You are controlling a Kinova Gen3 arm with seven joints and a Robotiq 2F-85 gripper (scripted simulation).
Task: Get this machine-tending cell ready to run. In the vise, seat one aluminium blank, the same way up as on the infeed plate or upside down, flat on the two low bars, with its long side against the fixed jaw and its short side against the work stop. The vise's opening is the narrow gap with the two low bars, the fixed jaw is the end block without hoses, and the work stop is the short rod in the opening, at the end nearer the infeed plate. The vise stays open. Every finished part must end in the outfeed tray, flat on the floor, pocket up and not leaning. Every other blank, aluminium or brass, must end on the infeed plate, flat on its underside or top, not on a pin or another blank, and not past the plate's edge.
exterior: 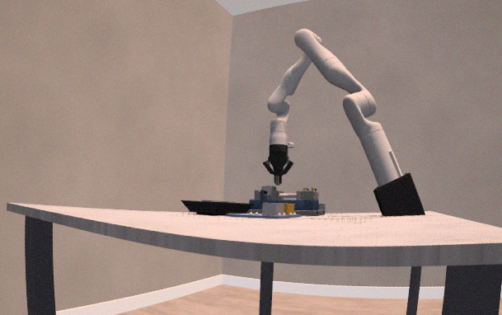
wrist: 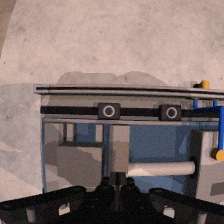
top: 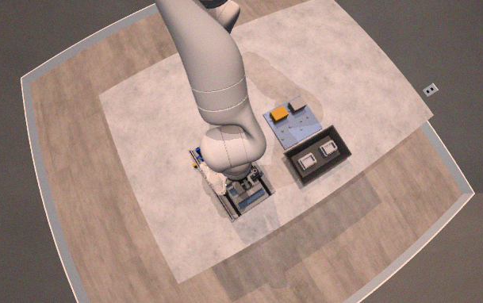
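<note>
1. We see the gripper hanging just above the vise in the middle of the exterior view, fingers pressed together with nothing between them.
2. In the top view the vise sits just below centre, partly hidden under the arm, so we cannot see from there what lies in its opening.
3. In the wrist view a grey block sits at lower left inside the vise, beside a pale rod that runs off to the right. We judge this block to be the aluminium blank, already in the opening, though we cannot tell whether it lies flat on the low bars or touches the stop and the fixed jaw.
4. The infeed plate, right of centre in the top view, carries an orange brass blank and a grey blank at its upper edge, both seemingly flat and inside the rim.
5. The dark tray just below the plate holds two finished parts, side by side, pockets up as far as we can make out.
6. We judge the sorting done; what is left is confirming, perhaps nudging, the blank's seat in the vise.
</note>
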